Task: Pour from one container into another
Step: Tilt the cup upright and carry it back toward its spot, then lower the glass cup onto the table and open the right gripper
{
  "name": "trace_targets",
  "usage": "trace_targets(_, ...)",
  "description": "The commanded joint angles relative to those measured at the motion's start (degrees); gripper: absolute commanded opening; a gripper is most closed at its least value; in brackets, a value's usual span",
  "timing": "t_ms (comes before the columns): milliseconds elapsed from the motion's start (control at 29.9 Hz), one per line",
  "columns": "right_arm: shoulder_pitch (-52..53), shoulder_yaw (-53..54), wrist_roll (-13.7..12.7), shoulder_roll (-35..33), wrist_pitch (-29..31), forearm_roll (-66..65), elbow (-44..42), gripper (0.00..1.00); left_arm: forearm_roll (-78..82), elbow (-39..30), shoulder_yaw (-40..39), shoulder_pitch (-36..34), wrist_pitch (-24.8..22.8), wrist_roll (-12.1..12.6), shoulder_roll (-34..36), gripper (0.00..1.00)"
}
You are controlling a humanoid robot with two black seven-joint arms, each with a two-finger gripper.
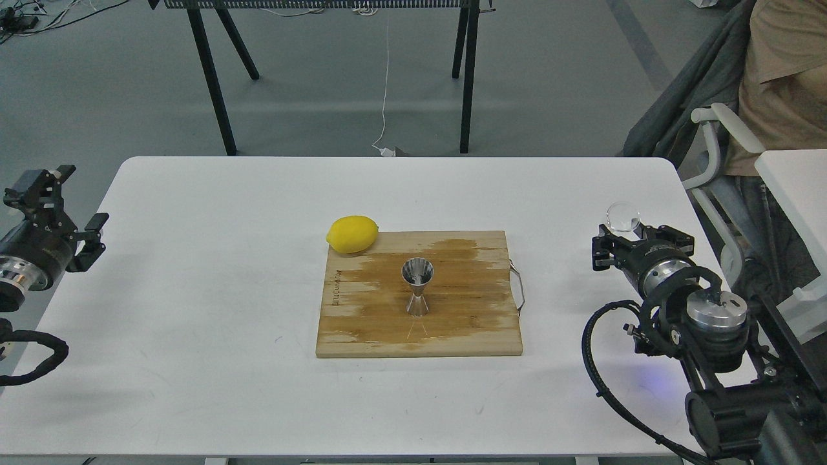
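Scene: a white rounded-corner surface [194,290] carries a wooden cutting board [465,329], damp-stained across its middle, with a metal handle on its right edge.
Receiving vessel: a shiny stainless-steel hourglass-shaped jigger [417,286] stands upright near the board's centre, open cone facing up.
Bystander object: a yellow lemon [352,234] rests at the board's far-left corner, touching or just overlapping its edge, apart from the jigger.
Pouring vessel: a small clear round glass cup [623,217] sits at the tip of the right gripper [636,242], near the surface's right edge and well apart from the board.
Right fingers: they appear closed around the lower part of the glass cup, though the contact itself is partly hidden by the gripper body.
Left gripper [64,213]: hovers at the surface's left edge, fingers spread, nothing between them.
Contents: whether the cup holds liquid cannot be told at this size.
Handling, cup: judged light, rigid, smooth and breakable; a firm but not crushing pinch low on its wall looks safest, leaving the rim free to tip.
Handling, jigger: judged light and top-heavy on a narrow foot over a wet board, so it may topple if nudged; its narrow waist would be the natural place to steady it.
Stage: pouring looks not yet begun; the cup must travel left above the jigger's mouth.
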Motion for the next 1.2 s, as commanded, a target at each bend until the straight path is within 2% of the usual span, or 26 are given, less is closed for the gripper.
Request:
trace_targets(0, -1.3, 0.16, -0.13, 0.08, 0.0, 1.1, -1.72, 0.41, 0.0, 0.0, 0.02, 0.01, 0.0, 0.0, 0.28, 0.99)
trace_targets(368, -1.31, 0.25, -0.83, 0.25, 0.0, 3.13, -7.79, 0.41, 0.0, 0.0, 0.19, 0.01, 0.0, 0.0, -0.07, 0.99)
trace_targets(1170, -1.13, -0.1, -0.74, 0.34, 0.0, 3.04, -8.41, 0.46, 0.0, 0.7, 0.28, 0.01, 0.0, 0.0, -0.07, 0.99)
